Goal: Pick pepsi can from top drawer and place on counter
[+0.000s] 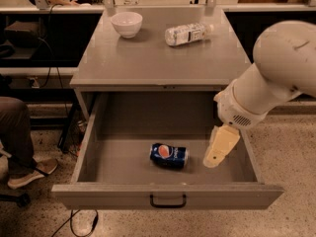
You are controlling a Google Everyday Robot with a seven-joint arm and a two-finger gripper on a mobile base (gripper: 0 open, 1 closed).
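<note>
The pepsi can (pixel 169 155) lies on its side on the floor of the open top drawer (pixel 168 195), near the front and a little right of centre, logo up. The drawer is pulled fully out, with its black handle (pixel 168 201) on the front panel. My gripper (pixel 216 157) hangs down from the white arm (pixel 276 78) inside the drawer's right part, just right of the can and apart from it. The grey counter (pixel 158 53) tops the cabinet behind the drawer.
On the counter stand a white bowl (pixel 126 23) at the back left and a clear plastic bottle (pixel 187 33) lying on its side at the back right. A seated person's leg and shoe (pixel 22 147) are at the left. Speckled floor surrounds the cabinet.
</note>
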